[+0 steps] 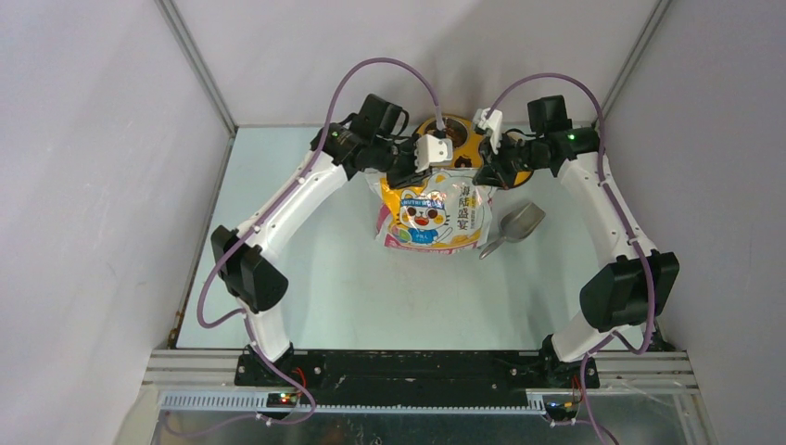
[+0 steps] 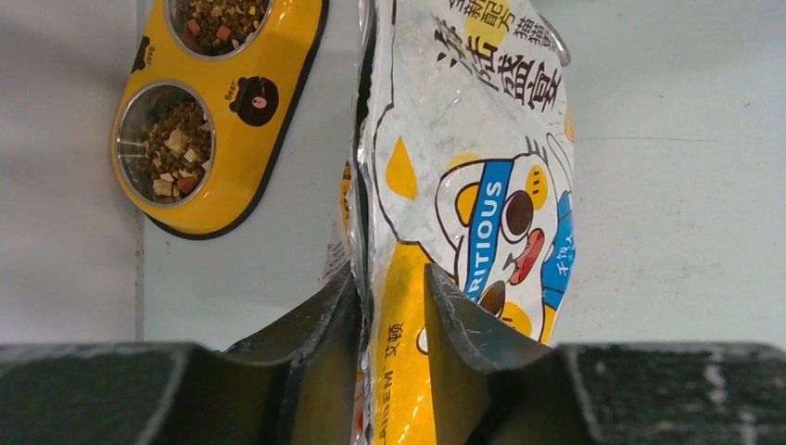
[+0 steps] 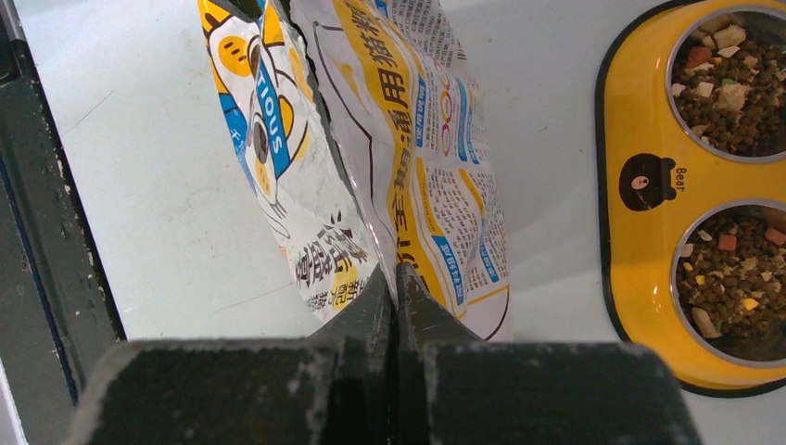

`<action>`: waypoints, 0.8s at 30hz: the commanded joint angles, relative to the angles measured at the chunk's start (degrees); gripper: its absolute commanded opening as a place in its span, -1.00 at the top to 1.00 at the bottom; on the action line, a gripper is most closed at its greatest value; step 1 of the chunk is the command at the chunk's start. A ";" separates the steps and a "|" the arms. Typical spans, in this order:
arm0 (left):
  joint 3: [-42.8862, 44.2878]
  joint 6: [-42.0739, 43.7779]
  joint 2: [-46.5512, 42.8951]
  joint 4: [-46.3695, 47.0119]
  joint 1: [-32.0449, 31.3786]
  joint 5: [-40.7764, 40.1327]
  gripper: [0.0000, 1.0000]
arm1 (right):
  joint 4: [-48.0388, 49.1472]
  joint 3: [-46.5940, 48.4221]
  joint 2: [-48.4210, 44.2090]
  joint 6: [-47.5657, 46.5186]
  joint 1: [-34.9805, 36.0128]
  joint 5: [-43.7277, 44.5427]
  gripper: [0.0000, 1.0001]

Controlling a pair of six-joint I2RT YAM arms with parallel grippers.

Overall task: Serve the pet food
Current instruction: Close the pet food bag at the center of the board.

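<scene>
Pet food (image 2: 176, 153): small brown and tan kibble with a few pale and reddish bits is seen in both steel bowls of the yellow feeder (image 2: 236, 181), at the far side of the counter (image 1: 371, 278). More is presumed to be inside the glossy cat-print bag (image 1: 434, 209), which is held up by its top edge just in front of the feeder. Whether the bag's lower end touches the counter cannot be told.

Right jaws: closed flat together, with one top corner of the bag film pinched between them.

Left jaws: stood partly open, one on each side of the other top corner. The film is straddled, but no firm clamp is shown.

A grey scoop (image 1: 514, 225) is noted on the counter just beside the bag and is not held.

Handling: the kibble is judged loose, dry and light, and apt to roll and scatter, so it is best moved through the bag. The film is thin, limp and slick, and it creases. Hold is best taken at the flat top corners, well pinched, since slipping is likely if only one side is gripped.
</scene>
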 commanded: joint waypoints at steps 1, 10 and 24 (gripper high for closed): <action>2.89 -1.90 0.89 1.48 -0.75 2.76 0.29 | 8.20 2.27 -4.03 1.63 -1.84 -4.79 1.00; 5.57 -4.25 3.41 1.82 -1.31 3.40 1.00 | 8.84 1.73 -4.12 2.14 -1.94 -5.49 1.00; -5.96 -1.65 -4.51 -0.73 4.76 -2.06 0.16 | 6.60 5.14 -3.05 1.44 -0.56 -5.28 1.00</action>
